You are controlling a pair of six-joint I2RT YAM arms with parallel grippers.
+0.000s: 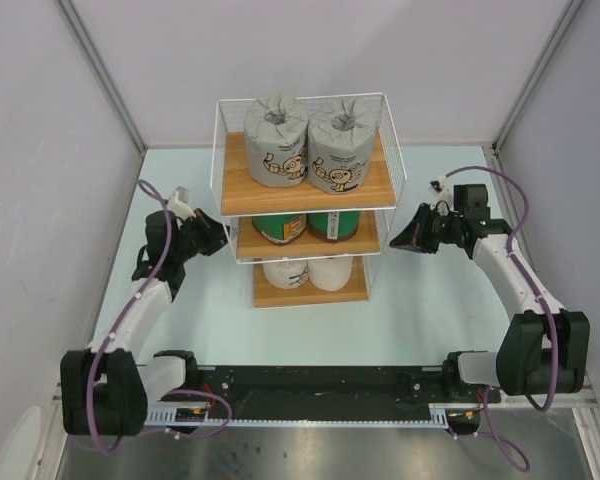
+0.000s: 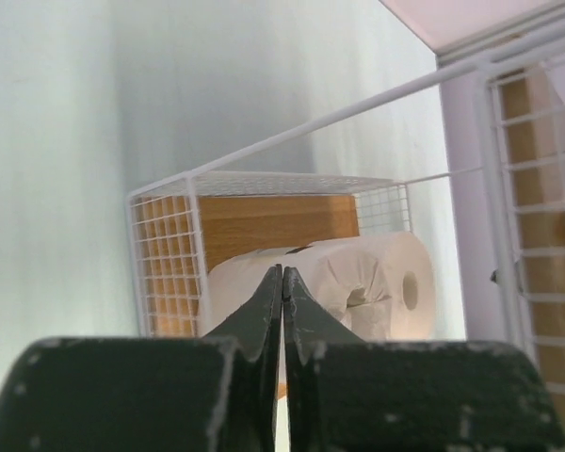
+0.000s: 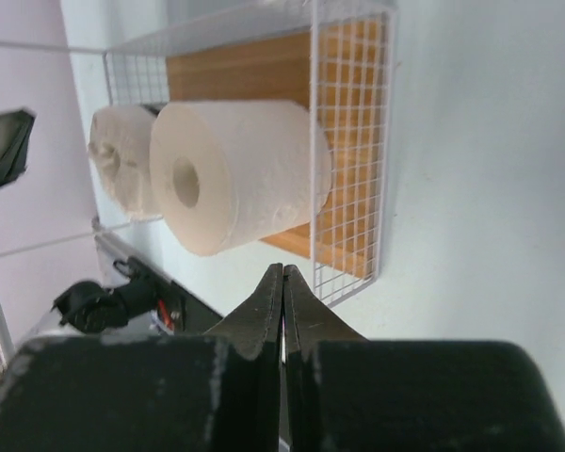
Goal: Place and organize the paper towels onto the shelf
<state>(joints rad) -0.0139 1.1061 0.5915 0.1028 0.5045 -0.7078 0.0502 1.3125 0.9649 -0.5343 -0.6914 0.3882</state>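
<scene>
The shelf [image 1: 302,190] stands mid-table, a white wire frame with three wooden boards. Two grey cartoon-print rolls [image 1: 277,140] [image 1: 340,145] stand on the top board. Two green cans [image 1: 280,227] [image 1: 332,225] sit on the middle board. A white-wrapped roll [image 1: 285,272] [image 2: 353,273] and a bare white roll [image 1: 330,272] [image 3: 235,174] sit on the bottom board. My left gripper [image 1: 218,238] [image 2: 282,273] is shut and empty beside the shelf's left side. My right gripper [image 1: 398,240] [image 3: 282,273] is shut and empty beside its right side.
Grey walls enclose the pale green table [image 1: 430,310] on three sides. A black rail [image 1: 310,385] with the arm bases runs along the near edge. Bare table lies left and right of the shelf.
</scene>
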